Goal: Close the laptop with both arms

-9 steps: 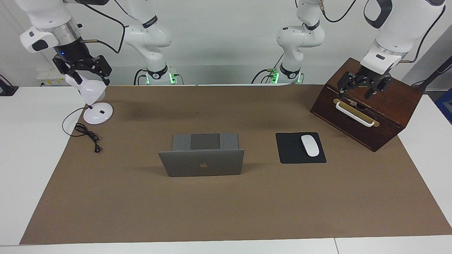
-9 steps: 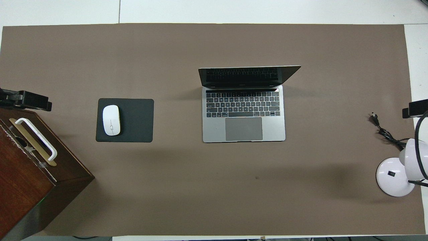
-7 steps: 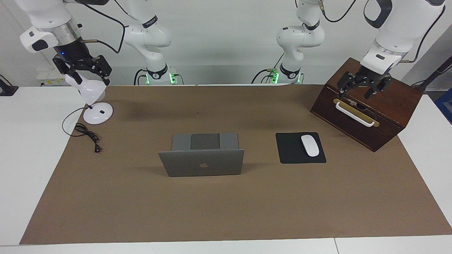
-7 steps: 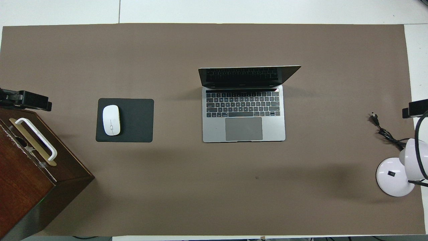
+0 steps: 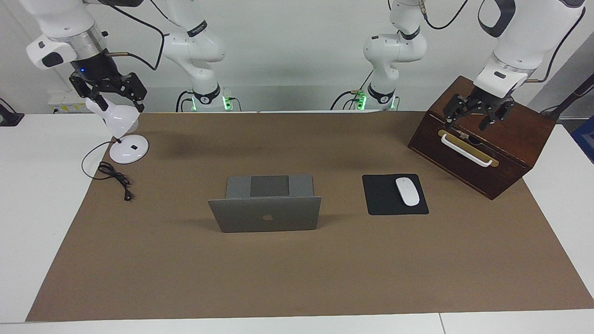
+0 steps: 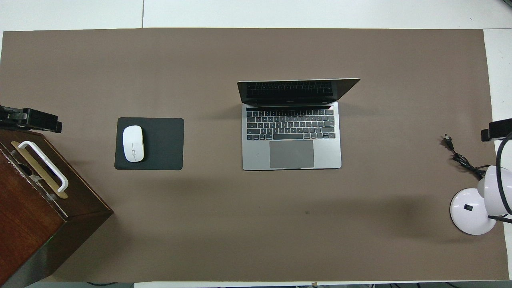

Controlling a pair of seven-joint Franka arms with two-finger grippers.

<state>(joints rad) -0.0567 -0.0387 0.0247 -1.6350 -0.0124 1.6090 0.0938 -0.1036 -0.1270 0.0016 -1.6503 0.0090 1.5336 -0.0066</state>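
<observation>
— Where is the laptop [image 5: 265, 212] found, and how is it set?

— It is seen open near the middle of the brown mat [image 5: 297, 278] that is spread on the table [image 5: 28, 153], its lid raised upright with the dark logo turned away from the robots and the keyboard [image 6: 291, 124] laid bare toward them. Nothing is touched by either arm.

— What is shown of the left pincer [image 5: 479, 113]?

— It is held up over the dark wooden box [image 5: 482, 139] at the left arm's end of the table, above the white handle [image 5: 465, 149]. Its fingers are seen spread apart, and nothing is gripped between them. In the overhead view only its dark tip is caught at the edge.

— And the right pincer [image 5: 107, 90]?

— It is raised over the white desk lamp [image 5: 121, 130] at the right arm's end of the table. Its fingers are parted widely, and nothing is clasped. Whether the lamp's head is brushed cannot be told.

— What else is laid out?

— A black mouse pad [image 5: 394, 194] with a white mouse [image 5: 407, 191] on it is placed beside the laptop, toward the left arm's end and well apart from it. The lamp's black cord [image 5: 114, 178] is left coiled on the mat, farther from the robots than the lamp's base.
</observation>
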